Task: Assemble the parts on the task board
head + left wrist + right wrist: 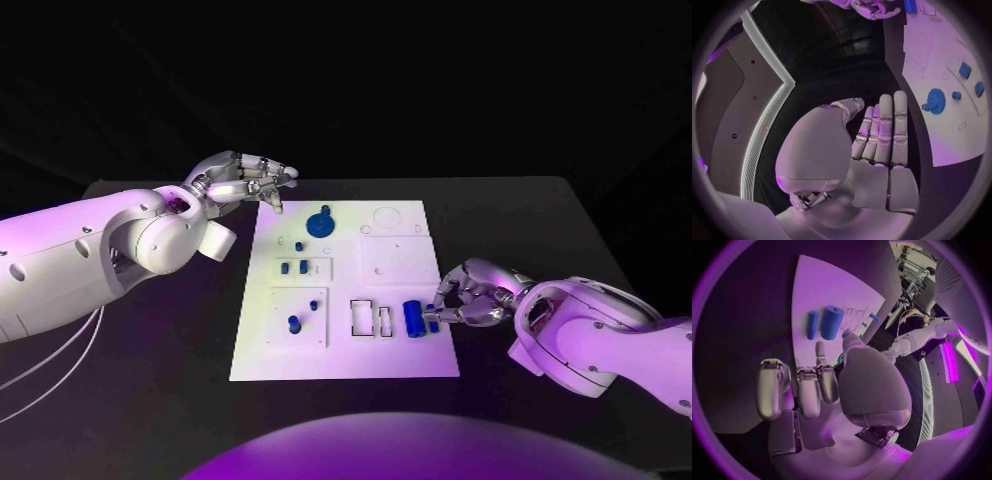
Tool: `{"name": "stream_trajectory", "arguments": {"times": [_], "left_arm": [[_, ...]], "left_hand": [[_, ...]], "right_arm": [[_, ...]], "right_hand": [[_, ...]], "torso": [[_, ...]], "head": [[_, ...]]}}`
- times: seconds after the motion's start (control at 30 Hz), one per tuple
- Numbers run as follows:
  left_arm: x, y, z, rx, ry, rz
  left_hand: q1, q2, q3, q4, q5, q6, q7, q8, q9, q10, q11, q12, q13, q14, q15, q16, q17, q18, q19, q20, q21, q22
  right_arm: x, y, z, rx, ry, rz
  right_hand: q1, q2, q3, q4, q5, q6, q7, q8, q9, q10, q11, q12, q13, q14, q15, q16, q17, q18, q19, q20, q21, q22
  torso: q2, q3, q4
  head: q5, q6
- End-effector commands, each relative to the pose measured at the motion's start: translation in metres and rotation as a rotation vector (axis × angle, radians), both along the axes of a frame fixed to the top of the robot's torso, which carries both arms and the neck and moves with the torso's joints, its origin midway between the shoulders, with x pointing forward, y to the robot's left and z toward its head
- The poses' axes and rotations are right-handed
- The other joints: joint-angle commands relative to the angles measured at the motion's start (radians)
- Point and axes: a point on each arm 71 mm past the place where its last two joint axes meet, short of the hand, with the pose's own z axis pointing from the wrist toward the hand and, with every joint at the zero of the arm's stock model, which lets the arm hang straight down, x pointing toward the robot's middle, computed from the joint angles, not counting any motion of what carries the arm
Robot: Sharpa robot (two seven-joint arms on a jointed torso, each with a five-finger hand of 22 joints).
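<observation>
right hand [473,298]: at the near right edge of the task board [389,350], fingers curled beside two blue parts lying on their sides; whether it pinches the thin peg [433,322] i cannot tell.
left hand [238,180]: off the board's far left corner, fingers straight and together, grasping nothing.
big cylinder [414,318]: lies on its side near the board's near right edge, just beside the thin peg.
blue gear [320,223]: sits at the far left of the board, seemingly seated.
small blue pieces [294,267]: several lie or stand in the left column's plates.
progress: judged partway; some parts look seated, while the rectangular slots [371,318] and the circular outlines at the far right look unfilled.
obstacles: the cylinder crowds the peg, so a fingertip could knock it.
</observation>
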Motion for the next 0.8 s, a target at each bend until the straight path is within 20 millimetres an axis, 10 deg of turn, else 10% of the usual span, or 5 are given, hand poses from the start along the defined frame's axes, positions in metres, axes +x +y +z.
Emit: {"name": "stream_trajectory", "arguments": {"times": [0.03,0.8], "left_arm": [[-0.001,-0.002,0.001,-0.012,-0.004,-0.009],[-0.002,0.000,0.001,-0.010,-0.001,-0.009]], "left_hand": [[-0.009,-0.004,0.001,0.007,0.004,-0.008,0.000,0.000,-0.001,-0.007,-0.002,0.004,-0.001,-0.001,0.005,0.000,0.001,0.015,0.003,0.004,-0.006,-0.001],[-0.009,-0.004,0.001,0.007,0.004,-0.008,0.000,0.000,-0.001,-0.007,-0.002,0.004,-0.001,-0.001,0.005,0.000,0.001,0.015,0.003,0.004,-0.006,-0.001]], "right_arm": [[0.000,0.002,-0.002,-0.046,-0.027,-0.007],[0.003,0.022,-0.017,-0.069,-0.019,0.039]], "right_hand": [[-0.013,0.005,-0.023,-0.001,0.001,-0.007,-0.003,0.009,0.005,0.019,-0.006,-0.008,0.120,0.083,-0.001,0.004,0.143,-0.006,0.052,0.001,0.001,0.210],[-0.017,0.024,-0.060,0.000,0.002,-0.001,-0.007,0.024,0.017,0.020,-0.010,-0.010,0.122,0.084,-0.003,0.005,0.146,-0.007,0.053,-0.001,0.005,0.212]], "torso": [[0.001,-0.0016,-0.0001],[0.002,0.0013,-0.0015]], "head": [[0.002,-0.001],[0.018,-0.001]]}}
